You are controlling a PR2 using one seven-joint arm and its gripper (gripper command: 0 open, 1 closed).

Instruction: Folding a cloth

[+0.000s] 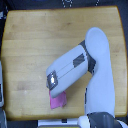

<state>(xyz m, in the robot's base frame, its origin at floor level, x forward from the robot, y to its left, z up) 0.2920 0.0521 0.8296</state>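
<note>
A wooden tabletop (30,40) with rounded corners fills nearly the whole exterior view, its pale grain bare across the far edge and along the side at the exterior view's left. A PR2 arm (97,55), white and bulky, rises from the near edge toward the exterior view's right corner, bends near the middle of the right side, and angles back down across the board toward the near edge. Its forearm ends in the gripper (54,82), a grey-and-white housing with a dark panel, seen from above; the fingers lie beneath that housing, so whether the jaws are open or closed cannot be told from here. Smallest of all is the cloth (58,101), a pink-magenta scrap lying flat close to the near edge, about midway along it. Its upper part is tucked under the gripper's tip, and only a short, roughly rectangular piece shows below. A strip of pale equipment (1,85) edges the table at the exterior view's left.
</note>
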